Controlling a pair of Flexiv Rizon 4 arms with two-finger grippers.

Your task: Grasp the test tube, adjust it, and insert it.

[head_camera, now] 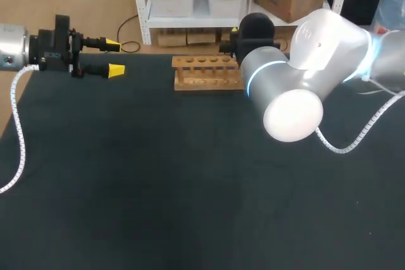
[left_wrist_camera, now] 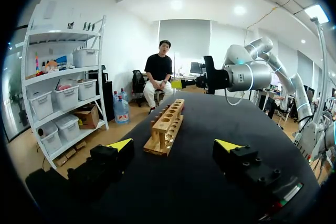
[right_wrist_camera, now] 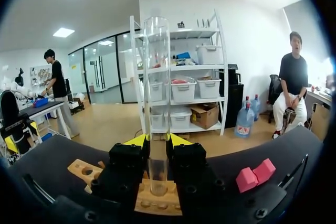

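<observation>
R side's the busy one. The right gripper [right_wrist_camera: 157, 142] is pinching the test tube [right_wrist_camera: 157, 93] low on the glass, one yellow tip each side. Tube's upright, w/ its rounded end right at a hole in the wooden rack [right_wrist_camera: 157, 204] under the fingers. Can't tell if it's in the hole yet or just above it. In the head view the right arm [head_camera: 297, 86] fills the upper right of the frame and hides part of its own gripper. The rack sits upper centre, just left of that arm.

Looks like the insert step, nearly there. To do it well, I'd say:
- get the tube plumb & centre the tip over the hole before going down
- descend slow & straight
- don't squeeze harder, since it's glass & prob. slick
- release only once it's seated

Any tilt could jam it on the rim or tip the rack.

Left gripper [head_camera: 114, 57] is at the upper left of the frame, fingers spread wide w/ nothing between them, well apart from the rack.

Surface: dark matte cloth over the table [head_camera: 158, 188], flat. A pair of pink blocks [right_wrist_camera: 255, 176] lies beside the right gripper, apart from the rack.
</observation>
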